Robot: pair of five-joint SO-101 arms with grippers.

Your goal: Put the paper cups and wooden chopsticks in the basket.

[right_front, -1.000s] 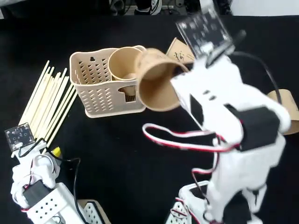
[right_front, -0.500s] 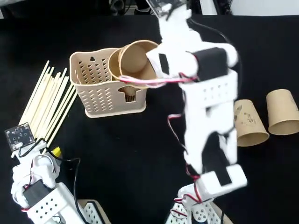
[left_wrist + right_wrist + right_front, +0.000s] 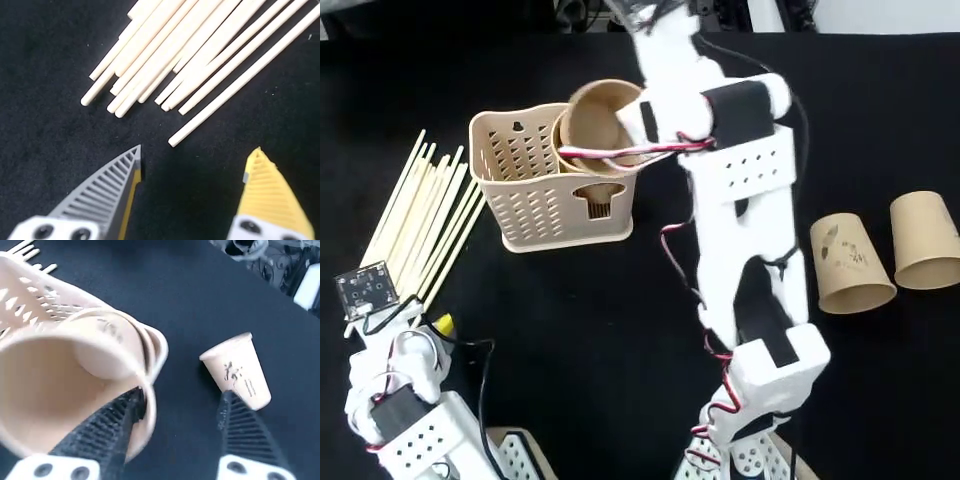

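No legible text, paper cup (image 3: 235, 371) print (illegible marks)

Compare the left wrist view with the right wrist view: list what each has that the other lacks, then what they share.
Left wrist view, not the right: the left gripper, fingers apart above the table.
Right wrist view, not the left: the right gripper, fingers apart, one at the rim of a paper cup; a second cup behind it in the basket; a printed cup lying on its side.
Shared: the wooden chopsticks and the black table.

White perforated arms (image 3: 745, 175), black servos (image 3: 738, 108), red-and-white cables (image 3: 675, 255), grey-and-yellow ribbed pincer (image 3: 198, 148), black ribbed pincer (image 3: 182, 392)
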